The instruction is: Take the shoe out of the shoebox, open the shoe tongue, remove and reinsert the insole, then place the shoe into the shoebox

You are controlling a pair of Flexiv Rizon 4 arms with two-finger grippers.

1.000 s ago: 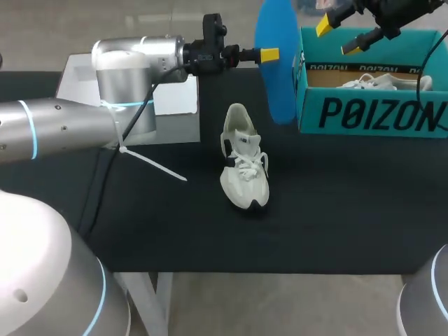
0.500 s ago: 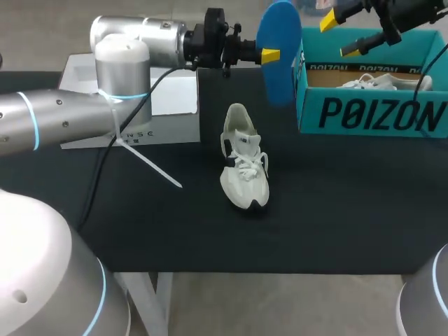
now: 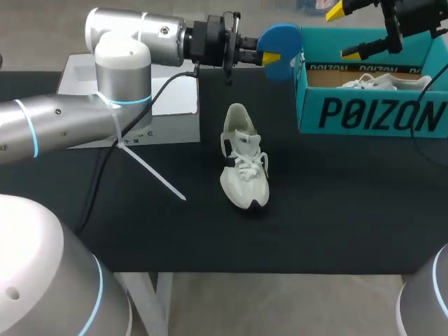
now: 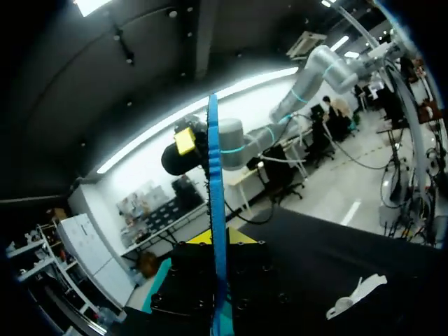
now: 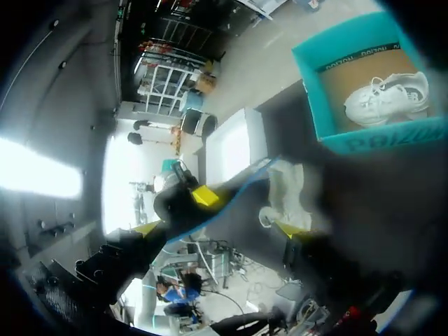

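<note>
A pale white shoe stands on the black table, toe toward the front edge, and shows small in the left wrist view as the shoe. My left gripper hangs above and behind it, shut on a blue insole. In the left wrist view the insole runs edge-on between the fingers. The teal shoebox sits at the back right with a second white shoe inside; the right wrist view shows that box and shoe too. My right gripper hovers open over the box's left end, holding nothing.
A white flat box lies at the back left under my left arm. A white zip tie sticks out from that arm over the table. Bare black tabletop spreads in front of the shoe and the box.
My left wrist has rolled, turning the insole from a tall broad face to a smaller, flatter shape. The right gripper drifted a little right.
</note>
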